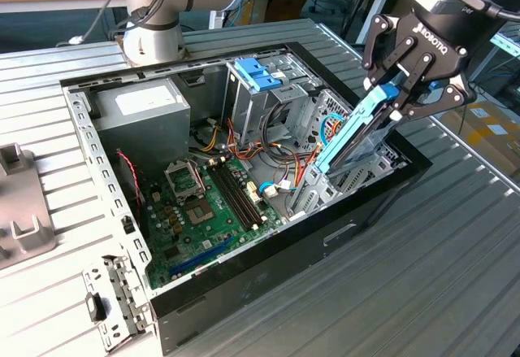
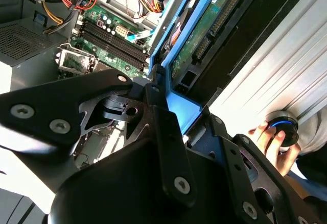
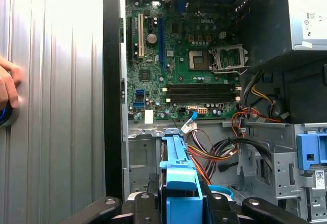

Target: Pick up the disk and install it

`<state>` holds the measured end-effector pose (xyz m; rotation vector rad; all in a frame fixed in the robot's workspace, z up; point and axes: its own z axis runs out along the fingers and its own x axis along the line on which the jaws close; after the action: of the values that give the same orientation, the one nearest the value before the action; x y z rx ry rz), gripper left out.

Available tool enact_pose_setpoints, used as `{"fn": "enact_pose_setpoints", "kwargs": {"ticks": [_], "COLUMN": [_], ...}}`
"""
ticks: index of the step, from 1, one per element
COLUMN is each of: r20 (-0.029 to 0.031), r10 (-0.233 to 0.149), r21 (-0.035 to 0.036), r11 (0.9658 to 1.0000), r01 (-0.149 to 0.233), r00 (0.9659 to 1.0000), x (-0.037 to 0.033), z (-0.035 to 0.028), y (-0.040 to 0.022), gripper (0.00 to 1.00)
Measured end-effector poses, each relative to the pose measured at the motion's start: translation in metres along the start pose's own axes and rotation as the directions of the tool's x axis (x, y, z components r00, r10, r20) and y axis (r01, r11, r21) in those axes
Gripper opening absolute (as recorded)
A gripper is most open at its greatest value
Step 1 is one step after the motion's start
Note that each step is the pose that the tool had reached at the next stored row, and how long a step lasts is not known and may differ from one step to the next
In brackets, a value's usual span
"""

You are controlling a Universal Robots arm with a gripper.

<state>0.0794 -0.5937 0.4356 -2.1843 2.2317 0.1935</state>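
Tilting steeply over the drive bay of the open computer case, the disk is hanging with its lower end dipping into that bay and its upper end raised toward the case's outer wall. The gripper is clamping its black fingers on the light-blue bracket at that upper end, so the metal body is pointing down into the opening, seemingly angled to feed the side rails in. In the second wrist view the disk's underside circuit board is facing outward beside the bay's metal frame. Deeper inside from the bay, the motherboard is lying flat with its memory slots and processor socket exposed, and coloured cables are running between board and bay. Farther across the case, the grey power supply is sitting in its corner, and a blue tabbed piece is standing on the neighbouring cage. Outside the case wall, a person's hand is resting on a round knob.
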Motion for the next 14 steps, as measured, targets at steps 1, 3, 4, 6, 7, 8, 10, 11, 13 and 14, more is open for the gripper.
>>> {"fn": "enact_pose_setpoints", "kwargs": {"ticks": [1, 3, 4, 6, 7, 8, 10, 11, 13, 14], "r20": [0.0, 0.0, 0.0, 0.0, 0.0, 0.0, -0.0001, -0.0001, 0.0, 0.0], "r10": [0.0, 0.0, 0.0, 0.0, 0.0, 0.0, 0.0, 0.0, 0.0, 0.0], "r21": [0.0, 0.0, 0.0, 0.0, 0.0, 0.0, 0.0, 0.0, 0.0, 0.0], "r11": [1.0, 1.0, 1.0, 1.0, 1.0, 1.0, 1.0, 1.0, 1.0, 1.0], "r01": [0.0, 0.0, 0.0, 0.0, 0.0, 0.0, 0.0, 0.0, 0.0, 0.0], "r00": [1.0, 1.0, 1.0, 1.0, 1.0, 1.0, 1.0, 1.0, 1.0, 1.0], "x": [0.0001, 0.0003, 0.0004, 0.0007, 0.0008, 0.0009, 0.0011, 0.0012, 0.0013, 0.0014], "z": [0.0005, 0.0016, 0.0021, 0.0035, 0.0041, 0.0047, 0.0061, 0.0065, 0.0074, 0.008], "y": [0.0, -0.0001, -0.0002, -0.0003, -0.0003, -0.0004, -0.0005, -0.0005, -0.0006, -0.0007], "gripper": [0.37, 0.37, 0.37, 0.37, 0.37, 0.37, 0.37, 0.37, 0.37, 0.37]}}
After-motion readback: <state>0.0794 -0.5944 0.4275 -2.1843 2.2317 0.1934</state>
